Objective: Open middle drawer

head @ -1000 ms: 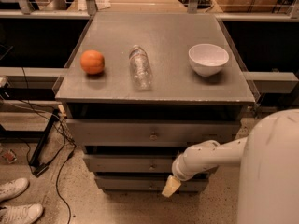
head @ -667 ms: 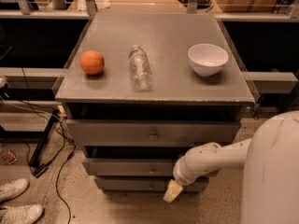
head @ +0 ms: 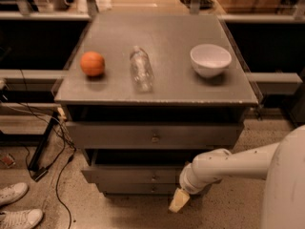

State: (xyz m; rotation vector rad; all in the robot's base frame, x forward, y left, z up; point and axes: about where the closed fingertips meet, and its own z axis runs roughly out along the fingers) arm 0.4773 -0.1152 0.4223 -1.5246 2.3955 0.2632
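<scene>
Cabinet: a grey, flat-topped metal cabinet (head: 162,93) filled the centre of the view, with three drawer fronts stacked on its near face.
Middle drawer: the middle drawer (head: 124,174), a long, low grey front with a small round knob (head: 153,177) at its centre, sat second in the stack. A dark gap lay above it. It seemed to stand a little proud of the front beneath, though the steep angle made that hard to judge.
Top drawer: the taller grey top drawer front (head: 109,135) ran wider across the cabinet, directly under the top surface.
Lowest drawer: the narrow grey lowest drawer front (head: 128,189) showed just under the middle one, close to the floor.
Gripper: the cream-tipped gripper (head: 178,201) hung low in front of the cabinet's right half, below and to the right of the knob and apart from it, pointing down at the floor.
Grip state: could not be told from this angle; nothing was seen held in it.
Arm: the white rounded arm (head: 228,163) reached in from the right edge, crossing the right end of the lower drawers.
On top: a round orange fruit (head: 92,63) lay at the left, a clear plastic bottle (head: 141,71) lay on its side in the middle, and a white ceramic bowl (head: 210,59) stood upright at the right, all well apart.
Floor: a speckled floor (head: 95,209) carried black cables (head: 61,175) at the left, and a pair of white shoes (head: 14,205) sat in the lower left corner.
</scene>
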